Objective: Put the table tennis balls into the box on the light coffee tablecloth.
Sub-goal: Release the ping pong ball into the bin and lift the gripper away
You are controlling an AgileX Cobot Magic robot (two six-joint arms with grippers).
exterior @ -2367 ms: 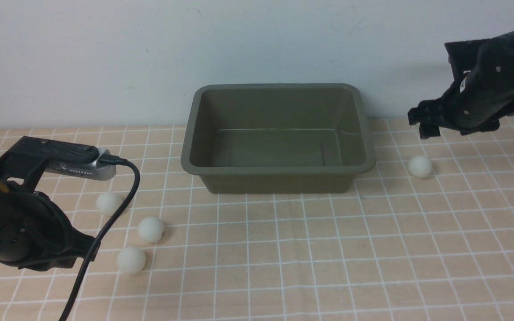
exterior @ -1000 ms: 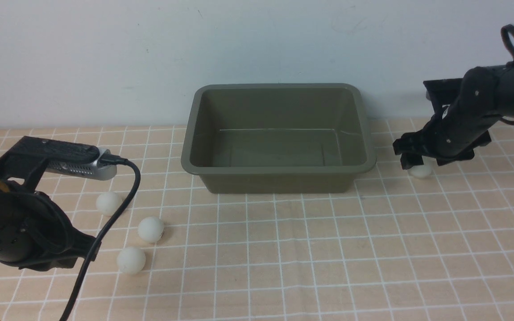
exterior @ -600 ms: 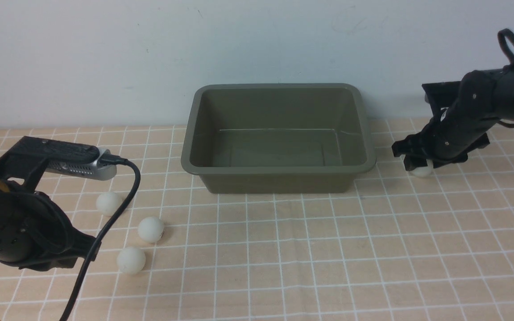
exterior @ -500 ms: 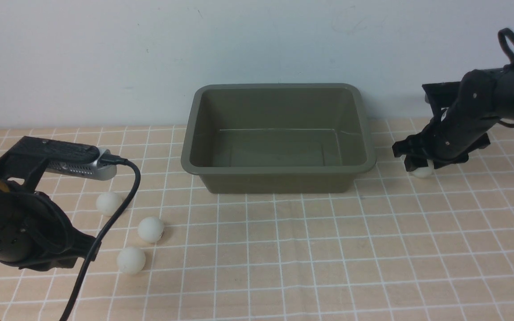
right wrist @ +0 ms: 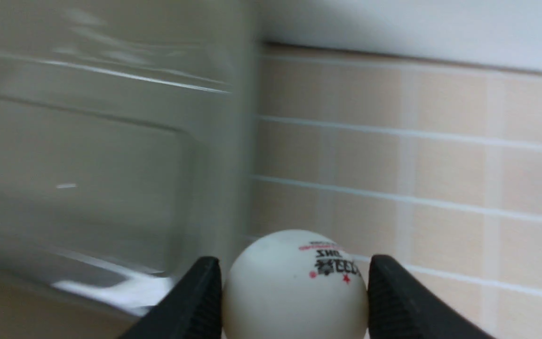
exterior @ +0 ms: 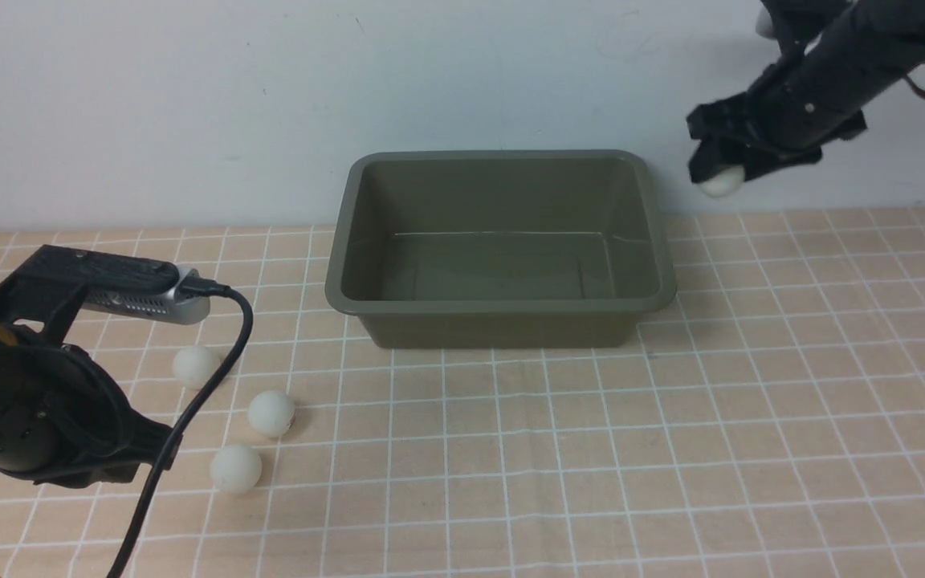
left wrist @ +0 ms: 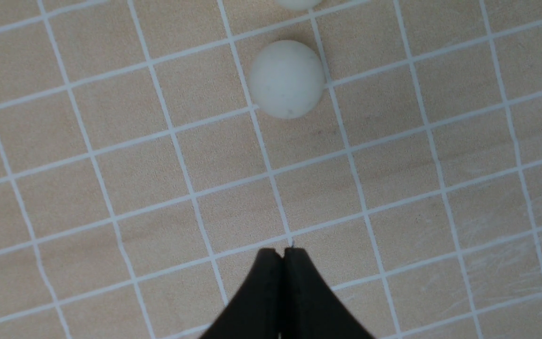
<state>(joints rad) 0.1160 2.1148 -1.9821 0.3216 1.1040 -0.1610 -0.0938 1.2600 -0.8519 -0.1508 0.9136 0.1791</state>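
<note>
The right arm reaches high and slants downward, with the right gripper (exterior: 718, 170) clamped on one table tennis ball (exterior: 723, 183). Beneath it lies the light coffee tablecloth (exterior: 671, 449), and the box (exterior: 503, 313) sits lower to its left (open-topped). The left gripper (left wrist: 282, 256) is pressed together near three loose balls (exterior: 271, 413).

Matte black throughout: left arm (exterior: 21, 409) bulbous, bearing a silver-and-black wrist camera (exterior: 129, 293) with looping black cable (exterior: 249, 317); right arm (exterior: 840, 64) dotted with pale screws (exterior: 809, 107); left gripper (left wrist: 282, 252) tapered.
</note>
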